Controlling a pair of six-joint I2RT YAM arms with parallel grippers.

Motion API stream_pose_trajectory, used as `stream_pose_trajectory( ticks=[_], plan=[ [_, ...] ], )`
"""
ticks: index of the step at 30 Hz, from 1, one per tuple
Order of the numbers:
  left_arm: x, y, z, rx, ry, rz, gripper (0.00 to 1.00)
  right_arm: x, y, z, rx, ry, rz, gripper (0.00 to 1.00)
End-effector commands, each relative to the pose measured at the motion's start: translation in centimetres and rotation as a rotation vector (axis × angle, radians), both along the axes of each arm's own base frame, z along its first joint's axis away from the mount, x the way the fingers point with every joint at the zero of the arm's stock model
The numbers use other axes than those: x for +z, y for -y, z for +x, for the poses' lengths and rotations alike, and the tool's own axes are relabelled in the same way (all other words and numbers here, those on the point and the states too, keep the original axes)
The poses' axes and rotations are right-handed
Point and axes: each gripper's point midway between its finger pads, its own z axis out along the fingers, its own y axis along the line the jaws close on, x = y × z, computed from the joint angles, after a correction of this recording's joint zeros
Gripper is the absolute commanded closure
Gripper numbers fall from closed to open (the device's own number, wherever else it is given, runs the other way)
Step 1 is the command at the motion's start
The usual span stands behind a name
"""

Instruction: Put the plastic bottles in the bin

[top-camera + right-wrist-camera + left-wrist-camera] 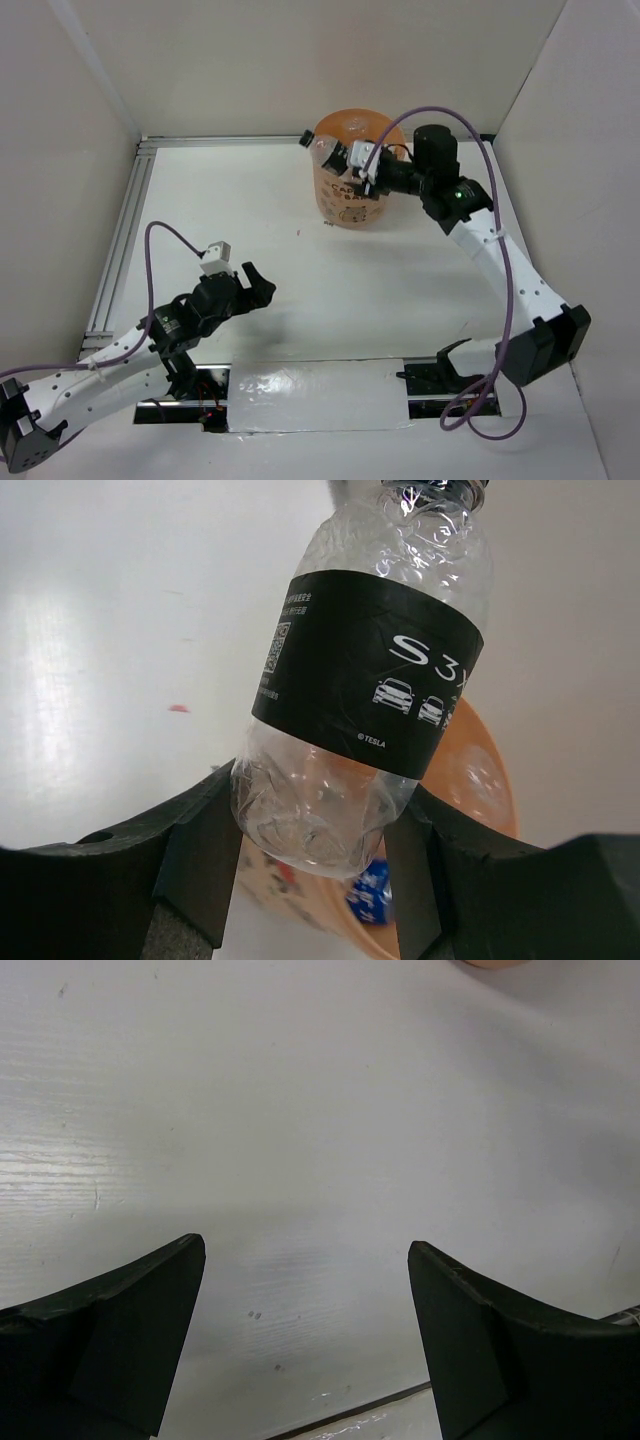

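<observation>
Bottle (pixel 360 710) | clamped in right end effector (pixel 312 840) above bin (pixel 342 207), contents blurred | left end effector (pixel 305 1300) spread

Left gripper (pixel 305 1250): jaws spread wide apart, with bare surface showing between them.
Fingers (pixel 120 1330): two, matte black; one fills the lower left corner, the other the lower right. Their tips are angular and point up into the view.
Table (pixel 320 1110): white, with faint streaks running across; it fills nearly the whole view. A soft shadow lies around the fingers.
Specks (pixel 255 1315): two tiny dark dots side by side on the table, between the fingers.
Strip (pixel 370 1422): paler and glossy, at the bottom edge, set off from the table by a thin dark line.
Orange sliver (pixel 490 963): at the top edge, right of centre, cut off by the frame; too little shows to tell what it is.
</observation>
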Motion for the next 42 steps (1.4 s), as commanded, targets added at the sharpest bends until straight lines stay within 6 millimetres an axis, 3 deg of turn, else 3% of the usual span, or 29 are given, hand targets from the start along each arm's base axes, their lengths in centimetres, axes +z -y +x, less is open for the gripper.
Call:
stream_pose_trajectory(
  ticks=[1,5,6,8,10,11,16,21,23,24,26,28,29,31,33,34,35,37,38,42],
  plan=[
    [1.8,0.8,0.7,-0.022,0.059,-0.02,0.05,1.6,2.8,6.2,-0.195,0.014,0.038,0.71],
    [2.1,0.8,0.7,-0.022,0.066,-0.027,0.05,1.3,5.4,10.7,-0.248,0.014,0.009,0.68],
    [2.1,0.8,0.7,-0.022,0.066,-0.027,0.05,0.1,5.7,11.9,-0.256,-0.002,-0.012,0.66],
    [2.3,0.8,0.7,-0.022,0.072,-0.034,0.05,0.2,6.6,12.9,-0.242,0.004,-0.026,0.61],
    [2.5,0.9,0.6,-0.025,0.071,-0.051,0.05,-1.2,6.5,13.8,-0.229,-0.034,-0.071,0.54],
    [2.1,0.8,0.5,-0.025,0.065,-0.045,0.05,-1.6,6.8,13.9,-0.212,-0.048,-0.078,0.43],
    [2.1,0.8,0.5,-0.025,0.065,-0.045,0.05,-3.1,6.8,13.7,-0.175,-0.081,-0.107,0.28],
    [2.0,1.2,0.6,-0.033,0.062,-0.048,0.05,-4.1,6.9,12.3,-0.149,-0.079,-0.131,0.15],
    [1.7,1.2,0.6,-0.038,0.059,-0.034,0.05,-3.3,7.3,11.7,-0.151,-0.065,-0.122,0.02],
    [2.4,1.5,0.7,-0.045,0.069,-0.051,0.05,-2.7,8.0,11.8,-0.165,-0.057,-0.105,0.0],
    [2.1,1.5,0.7,-0.05,0.066,-0.036,0.05,-2.0,7.9,11.4,-0.162,-0.053,-0.091,0.0],
    [2.1,1.6,0.9,-0.055,0.07,-0.03,0.05,-0.1,8.5,10.7,-0.174,-0.047,-0.05,0.0],
    [2.7,1.9,0.9,-0.062,0.081,-0.047,0.05,1.9,8.5,10.0,-0.194,-0.034,0.0,0.0],
    [3.1,2.2,1.1,-0.089,0.1,-0.027,0.05,5.0,9.9,9.2,-0.303,-0.04,0.111,0.0],
    [3.4,2.7,1.0,-0.118,0.112,-0.016,0.05,6.2,11.0,8.6,-0.41,-0.073,0.198,0.0],
    [3.9,2.9,1.3,-0.124,0.126,-0.012,0.05,6.4,12.4,8.7,-0.505,-0.088,0.232,0.0],
    [3.9,3.2,1.3,-0.146,0.133,0.002,0.04,5.8,12.7,7.4,-0.556,-0.169,0.295,0.0],
    [5.7,3.8,1.7,-0.165,0.183,-0.018,0.03,4.1,14.7,6.6,-0.684,-0.261,0.348,0.0],
    [5.5,4.0,1.8,-0.188,0.191,0.005,0.0,1.6,15.0,5.1,-0.742,-0.37,0.373,0.0],
    [8.4,4.7,2.3,-0.211,0.249,-0.009,0.0,-5.3,17.8,1.6,-0.984,-0.537,0.386,0.0]
  ],
)
